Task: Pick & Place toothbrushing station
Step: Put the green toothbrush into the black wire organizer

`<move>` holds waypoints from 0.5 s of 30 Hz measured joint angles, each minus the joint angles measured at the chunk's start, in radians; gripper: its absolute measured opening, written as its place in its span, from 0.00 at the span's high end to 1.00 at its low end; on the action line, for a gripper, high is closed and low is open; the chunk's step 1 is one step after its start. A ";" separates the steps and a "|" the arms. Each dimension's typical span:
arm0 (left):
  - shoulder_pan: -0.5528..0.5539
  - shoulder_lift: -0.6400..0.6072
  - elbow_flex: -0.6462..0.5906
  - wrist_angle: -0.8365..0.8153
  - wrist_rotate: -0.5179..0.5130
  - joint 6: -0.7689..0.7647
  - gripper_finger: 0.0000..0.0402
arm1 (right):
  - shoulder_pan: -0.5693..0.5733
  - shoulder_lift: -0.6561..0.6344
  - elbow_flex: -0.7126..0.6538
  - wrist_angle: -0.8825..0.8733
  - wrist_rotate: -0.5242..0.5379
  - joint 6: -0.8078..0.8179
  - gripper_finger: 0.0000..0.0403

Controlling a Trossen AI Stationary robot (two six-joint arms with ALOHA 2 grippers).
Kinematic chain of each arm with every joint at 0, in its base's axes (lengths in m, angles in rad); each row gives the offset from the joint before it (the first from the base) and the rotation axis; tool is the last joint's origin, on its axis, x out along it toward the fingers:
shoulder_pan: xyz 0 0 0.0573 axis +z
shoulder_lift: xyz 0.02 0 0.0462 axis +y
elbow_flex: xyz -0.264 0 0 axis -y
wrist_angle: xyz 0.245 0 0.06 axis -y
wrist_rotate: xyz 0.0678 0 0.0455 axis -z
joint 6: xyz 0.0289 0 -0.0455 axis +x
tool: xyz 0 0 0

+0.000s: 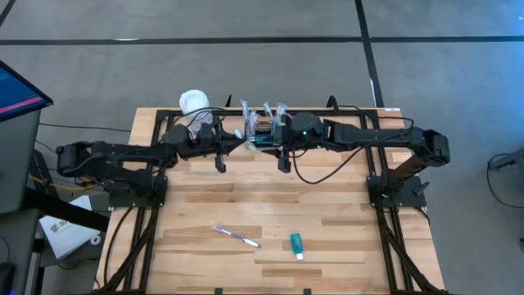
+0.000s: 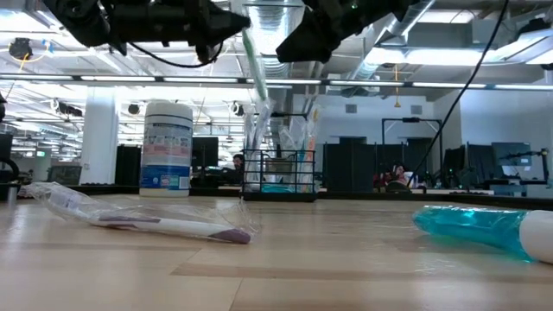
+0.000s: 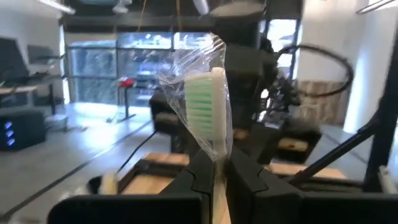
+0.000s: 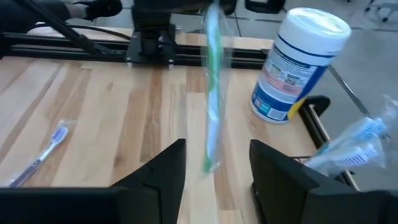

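High view: one mesh basket (image 1: 264,131) stood at the table's far edge between both grippers, one canister (image 1: 194,103) beside it, one wrapped toothbrush (image 1: 237,237) and one tube (image 1: 296,245) near the front. Low view: the basket held several wrapped brushes (image 2: 304,147). Wrist views: the left gripper (image 3: 214,177) pinched a green-bristled brush (image 3: 206,112); the right gripper (image 4: 214,165) was spread.

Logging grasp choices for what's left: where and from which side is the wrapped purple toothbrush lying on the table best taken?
Take the purple toothbrush at mid-handle from straight above, jaws closing across its narrow width. It lies flat and slanted on the table, too low for a side approach, and its wrapper is loose. The left gripper holds a green toothbrush.
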 joint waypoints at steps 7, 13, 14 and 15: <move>0.078 0.000 0.000 -0.080 -0.034 -0.001 0.98 | 0.001 0.004 0.000 -0.003 0.000 0.064 0.53; 0.141 0.015 0.000 -0.082 -0.034 -0.003 0.98 | 0.010 0.048 0.002 -0.004 0.000 0.078 0.52; 0.149 0.015 0.000 -0.081 -0.034 -0.003 0.98 | 0.010 0.057 0.002 -0.006 0.000 0.078 0.53; 0.157 0.014 0.000 -0.079 -0.034 -0.003 0.98 | 0.011 0.064 -0.001 -0.020 0.000 0.079 0.53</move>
